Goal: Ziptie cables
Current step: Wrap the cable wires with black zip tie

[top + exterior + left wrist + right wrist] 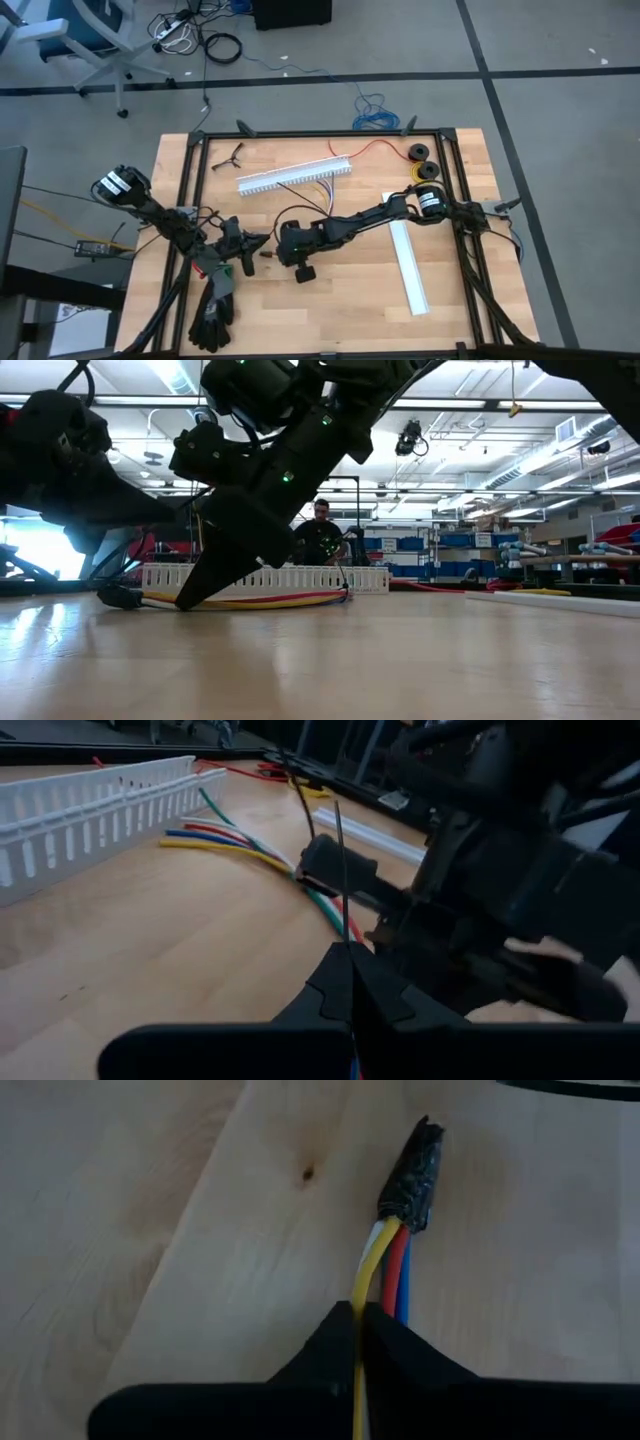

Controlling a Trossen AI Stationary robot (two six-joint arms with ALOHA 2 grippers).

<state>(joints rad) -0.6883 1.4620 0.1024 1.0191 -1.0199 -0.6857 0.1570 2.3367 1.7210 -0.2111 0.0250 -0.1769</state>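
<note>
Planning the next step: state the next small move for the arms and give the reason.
Probably bring the left gripper with its zip tie in toward the cables. The right gripper is shut on the cables just behind the dark connector, pinning them to the table, while the left gripper is shut on the thin black tie, which is not yet looped around the bundle.

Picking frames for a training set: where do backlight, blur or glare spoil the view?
Low view: bright ceiling lights turn the arms into dark shapes, with glare on the table. Left wrist view: the other arm is smeared. Right wrist view: the right tool, shut on the cables, shows soft; the wood is sharp.
</note>
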